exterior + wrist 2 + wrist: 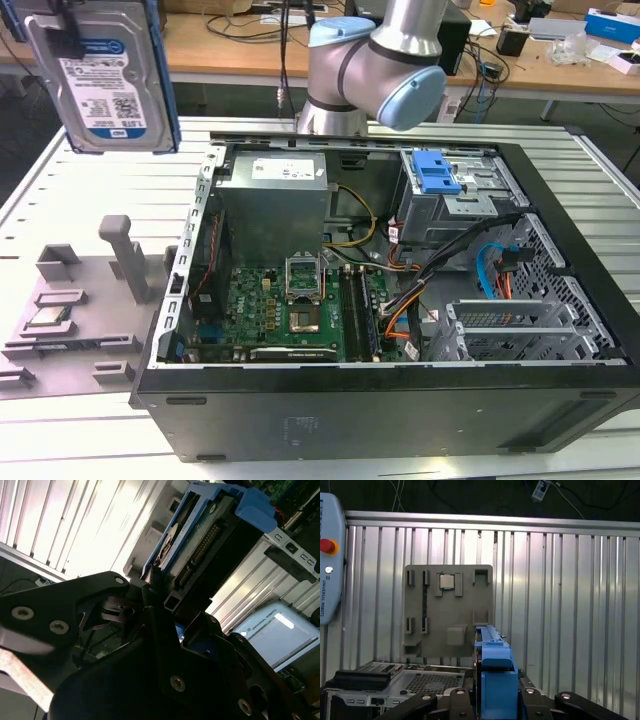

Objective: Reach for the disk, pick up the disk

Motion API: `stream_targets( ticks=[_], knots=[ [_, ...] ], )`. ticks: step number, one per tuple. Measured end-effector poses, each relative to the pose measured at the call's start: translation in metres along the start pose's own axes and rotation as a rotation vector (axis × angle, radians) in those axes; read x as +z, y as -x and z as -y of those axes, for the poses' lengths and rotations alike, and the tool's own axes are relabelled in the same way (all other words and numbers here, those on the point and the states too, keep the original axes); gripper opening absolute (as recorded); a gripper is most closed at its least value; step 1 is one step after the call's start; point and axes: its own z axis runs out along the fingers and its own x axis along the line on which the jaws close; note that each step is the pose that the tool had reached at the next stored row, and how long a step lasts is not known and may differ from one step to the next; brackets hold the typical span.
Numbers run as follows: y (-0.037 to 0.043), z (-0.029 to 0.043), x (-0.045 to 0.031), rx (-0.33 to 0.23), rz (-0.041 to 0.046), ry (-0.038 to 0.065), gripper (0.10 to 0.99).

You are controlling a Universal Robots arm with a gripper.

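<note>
Up at the exterior view's left, well above the slatted table (60, 190), the disk (100, 75) is hanging clear of the open computer case (380, 420). Its label is facing the camera and nothing beneath is bearing it. Reach and lift are therefore looking done, and I am judging that little of the task is remaining. In the second wrist view the gripper (159, 587) is clamping one end of the disk's blue bracket, a grasp the exterior view is not making plain. The first wrist view is presenting the disk edge-on, with the grey fixture plate (447, 610) lying on the table beyond it and a processor chip (446, 581) sitting in one pocket. The exterior view is adding the blue latch (436, 172) resting on the drive cage inside the case.
</note>
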Motion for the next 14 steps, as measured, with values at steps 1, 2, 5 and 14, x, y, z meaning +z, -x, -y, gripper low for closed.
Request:
stream_targets(
  ticks=[1,2,5,14],
  knots=[
    [-0.0002,0.0046,-0.0003,0.000,-0.0001,0.000,0.365],
    [-0.0003,0.0086,-0.0004,0.000,-0.0001,0.000,0.365],
    [-0.0007,0.0229,-0.0009,0.000,0.0000,0.000,0.365],
    [-0.0021,0.0726,-0.0029,0.000,0.0000,0.000,0.365]
  ],
)
